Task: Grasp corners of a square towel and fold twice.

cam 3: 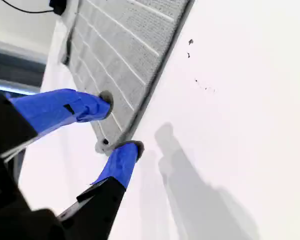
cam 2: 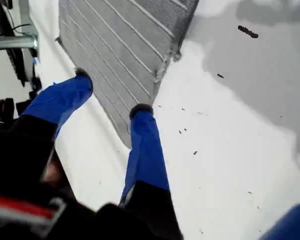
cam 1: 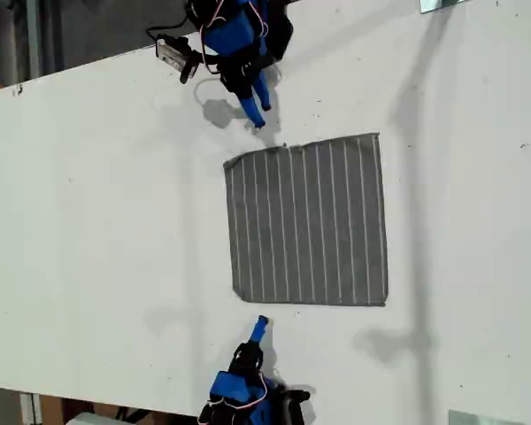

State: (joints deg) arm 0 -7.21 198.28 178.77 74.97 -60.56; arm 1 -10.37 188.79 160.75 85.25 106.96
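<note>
The grey white-striped towel (cam 1: 308, 221) lies flat and unfolded on the white table. My first gripper (cam 1: 258, 115), at the exterior view's top, hovers open by the towel's near corner (cam 1: 230, 164). In the first wrist view that gripper (cam 2: 111, 92) has its blue fingers (cam 2: 145, 145) spread on either side of the corner (cam 2: 128, 141), with nothing held. My second gripper (cam 1: 260, 324), at the exterior view's bottom, is open beside the other near corner (cam 1: 241, 295). In the second wrist view it (cam 3: 119, 122) straddles that corner (cam 3: 104, 145) of the towel (cam 3: 125, 40).
The white table (cam 1: 88, 221) runs wide to the exterior view's left of the towel, and its edge slants across that view's top left. A long pole shadow (cam 1: 416, 97) falls past the towel's far side. Small grey items (cam 1: 478, 416) sit at the exterior view's right corners.
</note>
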